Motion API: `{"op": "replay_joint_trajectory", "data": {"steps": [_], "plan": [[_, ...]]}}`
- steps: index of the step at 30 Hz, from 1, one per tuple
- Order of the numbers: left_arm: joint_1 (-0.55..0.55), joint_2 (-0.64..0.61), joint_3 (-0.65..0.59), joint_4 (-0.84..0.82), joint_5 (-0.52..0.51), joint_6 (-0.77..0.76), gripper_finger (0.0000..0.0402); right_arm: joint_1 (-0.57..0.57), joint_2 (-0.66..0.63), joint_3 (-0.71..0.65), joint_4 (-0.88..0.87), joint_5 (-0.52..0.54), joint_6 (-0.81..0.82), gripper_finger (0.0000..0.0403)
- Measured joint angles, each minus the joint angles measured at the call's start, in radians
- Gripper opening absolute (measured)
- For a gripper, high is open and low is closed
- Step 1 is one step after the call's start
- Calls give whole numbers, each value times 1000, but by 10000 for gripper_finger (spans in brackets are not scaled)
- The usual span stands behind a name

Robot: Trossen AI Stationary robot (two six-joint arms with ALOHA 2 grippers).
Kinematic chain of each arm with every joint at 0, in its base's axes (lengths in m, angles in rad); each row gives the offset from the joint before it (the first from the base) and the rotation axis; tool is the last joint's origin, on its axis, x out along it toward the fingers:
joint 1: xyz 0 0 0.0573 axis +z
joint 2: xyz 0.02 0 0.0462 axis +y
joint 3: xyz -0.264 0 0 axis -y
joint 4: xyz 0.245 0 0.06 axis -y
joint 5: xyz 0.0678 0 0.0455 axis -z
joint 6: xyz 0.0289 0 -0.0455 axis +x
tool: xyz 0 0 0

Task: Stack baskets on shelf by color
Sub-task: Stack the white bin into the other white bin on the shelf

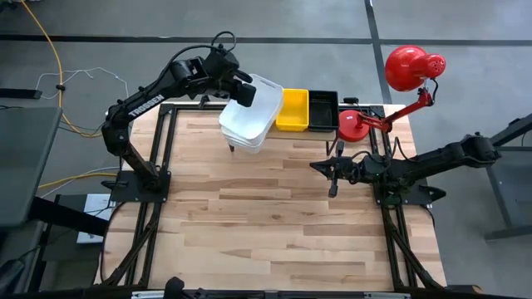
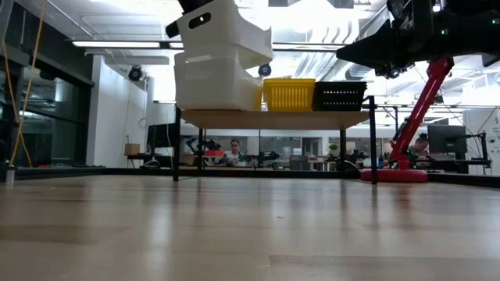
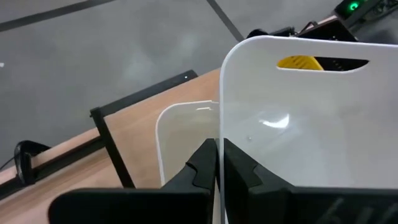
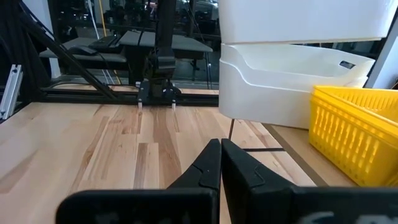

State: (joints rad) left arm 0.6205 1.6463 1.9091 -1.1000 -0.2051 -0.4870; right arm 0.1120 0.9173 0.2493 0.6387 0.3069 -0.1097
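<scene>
Grey floor (image 1: pixel 100 25) with cables, bright ceiling lights (image 2: pixel 117 44), distant office desks (image 2: pixel 234 160).

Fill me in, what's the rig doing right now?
Sorting baskets by color on the shelf. The left gripper is shut on the wall of a white basket, holding it tilted over another white basket at the shelf's left end. A yellow basket and a black basket sit beside it. The right gripper is shut and idle over the table, near the red lamp.
</scene>
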Motion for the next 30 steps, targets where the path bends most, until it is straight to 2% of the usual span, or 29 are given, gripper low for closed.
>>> {"op": "replay_joint_trajectory", "data": {"steps": [12,25,30], "plan": [[0,-4,0,-11,-65,0,0,0,0,0,0,0,1,0],[8,-4,0,-49,-44,8,0,0,0,0,-6,0,1,0],[15,-4,0,-93,-71,8,0,0,0,0,-6,0,1,0]]}}
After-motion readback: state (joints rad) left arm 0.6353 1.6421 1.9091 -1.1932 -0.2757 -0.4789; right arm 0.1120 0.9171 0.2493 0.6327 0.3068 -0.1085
